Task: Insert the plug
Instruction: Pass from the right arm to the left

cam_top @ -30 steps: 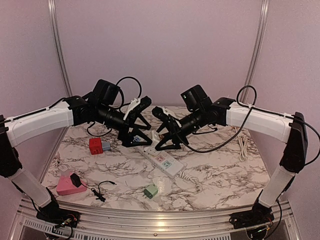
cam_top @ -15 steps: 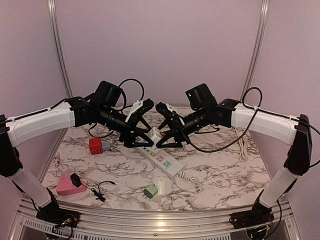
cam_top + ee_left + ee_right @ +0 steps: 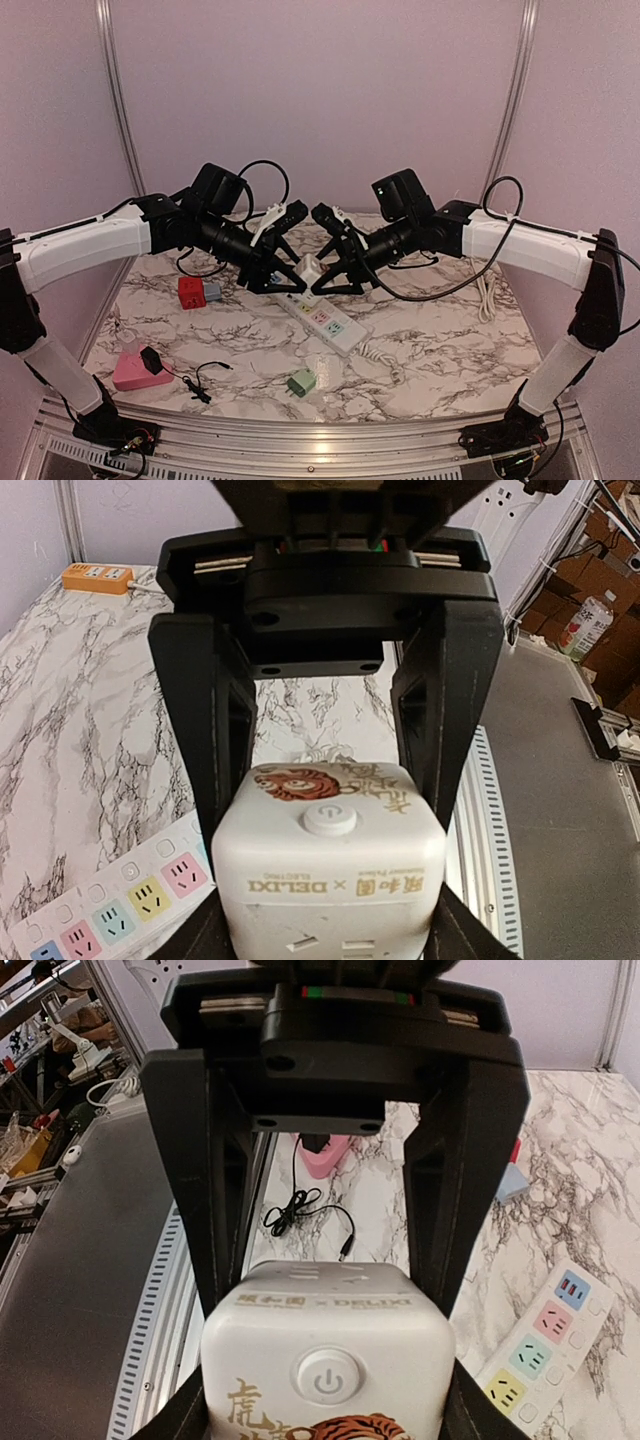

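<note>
A white cube plug adapter [image 3: 311, 268] with a round power button and a tiger print hangs in the air between both arms, above the far end of a white power strip [image 3: 325, 322] with coloured sockets. My left gripper [image 3: 297, 273] meets it from the left and my right gripper [image 3: 326, 270] from the right. In the left wrist view the cube [image 3: 330, 880] fills the space between the fingers [image 3: 215, 730], which lie against its two sides. The right wrist view shows the cube [image 3: 325, 1360] clamped the same way. Whatever prongs the cube has are hidden.
A small green plug adapter [image 3: 301, 381] lies near the front edge. A red and grey block [image 3: 190, 291] sits at the left, a pink box with a black adapter [image 3: 135, 368] at front left beside a black cable [image 3: 205, 380]. A coiled white cord [image 3: 487, 290] lies at the right.
The right arm held the cube near the middle and the left arm was already beside it. The left jaws, wide before, have narrowed onto the cube's sides.
</note>
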Motion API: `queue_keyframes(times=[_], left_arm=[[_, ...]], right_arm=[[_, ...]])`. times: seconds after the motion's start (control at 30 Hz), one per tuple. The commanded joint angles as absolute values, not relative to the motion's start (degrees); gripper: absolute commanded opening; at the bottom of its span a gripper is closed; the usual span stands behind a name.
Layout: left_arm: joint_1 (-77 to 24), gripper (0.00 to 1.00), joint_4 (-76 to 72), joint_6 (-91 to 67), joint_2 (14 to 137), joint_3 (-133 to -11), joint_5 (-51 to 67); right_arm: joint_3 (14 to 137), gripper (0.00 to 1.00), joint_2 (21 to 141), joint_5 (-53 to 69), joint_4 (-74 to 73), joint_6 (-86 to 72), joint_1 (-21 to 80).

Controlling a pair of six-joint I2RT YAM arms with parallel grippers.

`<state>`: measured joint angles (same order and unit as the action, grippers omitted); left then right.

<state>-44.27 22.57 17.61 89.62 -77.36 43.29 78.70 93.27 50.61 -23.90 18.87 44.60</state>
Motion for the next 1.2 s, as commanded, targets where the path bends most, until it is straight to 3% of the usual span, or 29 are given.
queue_keyframes(times=[0.0,0.13,0.27,0.5,0.67,1.17], left_arm=[[-44.64,0.22,22.94,17.59,90.36,-77.44,43.15],[-44.74,0.07,22.92,17.3,90.13,-77.64,42.97],[-44.77,0.0,21.65,16.24,89.02,-77.18,39.17],[-44.78,0.0,13.66,13.78,83.71,-72.09,28.67],[-44.82,0.0,10.89,13.04,81.98,-70.33,27.68],[-45.81,0.0,3.72,11.54,76.54,-65.49,14.05]], right_arm=[[79.63,0.15,90.97,52.72,-18.68,17.54,45.28],[79.51,0.2,90.79,50.87,-18.04,16.73,45.23],[79.73,0.38,91.25,44.49,-17.99,13.4,45.24],[81.05,0.53,91.84,43.32,-17.9,0.73,44.65],[78.75,0.76,89.92,47.32,-11.14,-7.04,44.76],[79.68,0.78,90.57,41.42,-5.38,-27.12,44.56]])
